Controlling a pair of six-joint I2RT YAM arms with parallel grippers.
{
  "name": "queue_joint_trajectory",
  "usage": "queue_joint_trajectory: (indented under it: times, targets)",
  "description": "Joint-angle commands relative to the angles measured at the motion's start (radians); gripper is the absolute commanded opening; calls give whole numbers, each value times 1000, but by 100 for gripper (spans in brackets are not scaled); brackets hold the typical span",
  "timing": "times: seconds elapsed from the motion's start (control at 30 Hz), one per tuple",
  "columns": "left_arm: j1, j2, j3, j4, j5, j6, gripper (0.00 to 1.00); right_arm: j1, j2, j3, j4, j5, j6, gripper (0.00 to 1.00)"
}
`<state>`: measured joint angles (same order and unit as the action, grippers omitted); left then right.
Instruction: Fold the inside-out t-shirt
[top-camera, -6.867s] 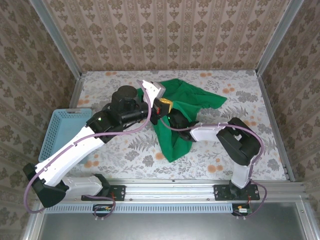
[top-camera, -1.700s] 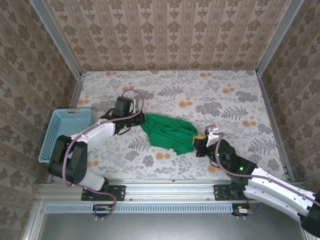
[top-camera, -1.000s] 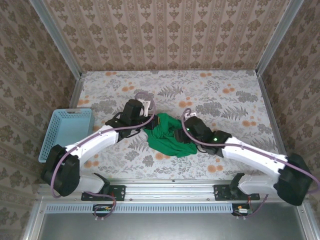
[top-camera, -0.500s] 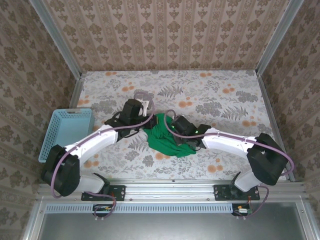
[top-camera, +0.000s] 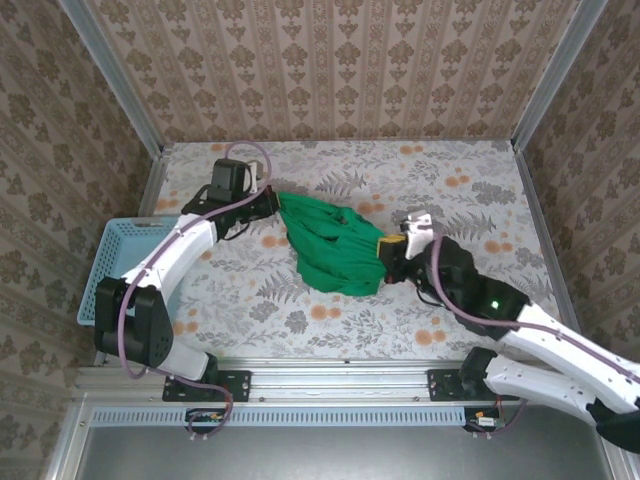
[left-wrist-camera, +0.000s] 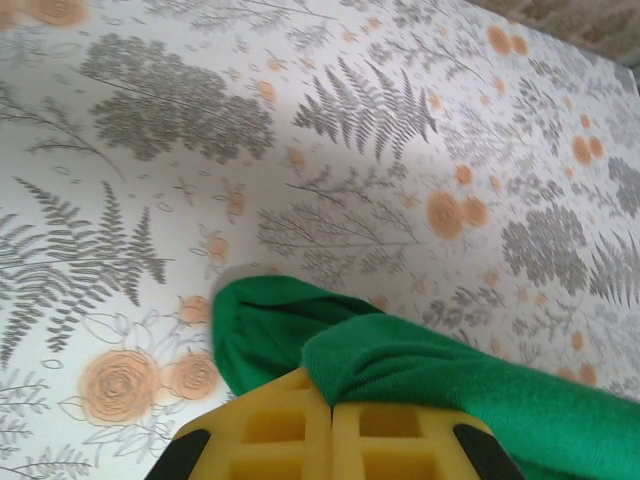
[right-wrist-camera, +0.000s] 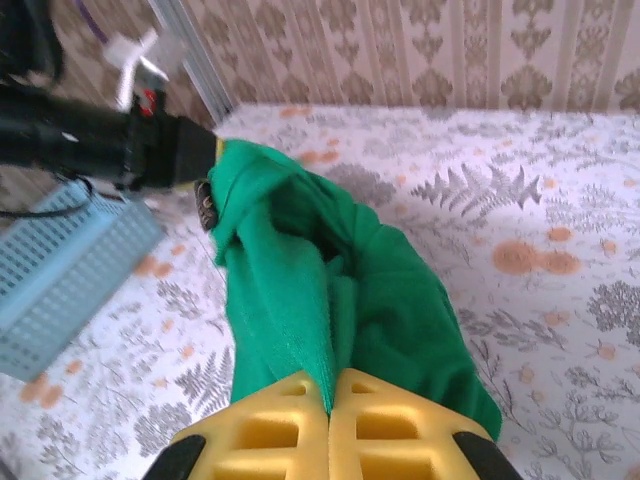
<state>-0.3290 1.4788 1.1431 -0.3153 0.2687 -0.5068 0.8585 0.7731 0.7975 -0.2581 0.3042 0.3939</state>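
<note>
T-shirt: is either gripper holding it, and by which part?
Both hold the t-shirt: the left gripper pinches a bunched fold at its far left end, the right gripper a fold at its right edge.

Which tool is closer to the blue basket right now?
Left. The left tool pinches the t-shirt at its end nearer the basket; the right tool pinches the opposite end, farther away.

Your left arm (top-camera: 165, 262) and right arm (top-camera: 545, 330) are white shells with black joints, a purple cable (top-camera: 252, 146) along each. A green light (top-camera: 492, 305) marks the right. Your fingers (left-wrist-camera: 275, 432) are yellow with square pockets.
</note>
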Motion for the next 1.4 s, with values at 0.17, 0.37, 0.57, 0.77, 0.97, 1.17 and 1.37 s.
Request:
queue_joint_trajectory:
  times: [0.17, 0.37, 0.57, 0.77, 0.97, 1.17, 1.37]
  targets:
    - [35, 54, 30, -15, 28, -49, 0, -2, -69, -282, 67, 19, 95, 0]
    - [-80, 109, 26, 11, 87, 17, 0, -1, -43, -398, 116, -6, 171, 23]
    - [-175, 72, -49, 69, 81, 49, 0, -38, -3, -255, -26, 54, 104, 64]
    - [-205, -2, -142, 139, 83, 29, 0, -119, 270, -110, -29, -83, 64, 74]
    - [-220, -57, -203, 169, 79, 17, 0, -108, 483, -8, 37, -177, 40, 83]
    - [-222, -91, -248, 173, 81, 22, 0, -70, 595, 91, 32, -159, -37, 88]
    - [-222, -125, -278, 196, 84, 14, 0, -70, 758, 173, 18, -133, -130, 88]
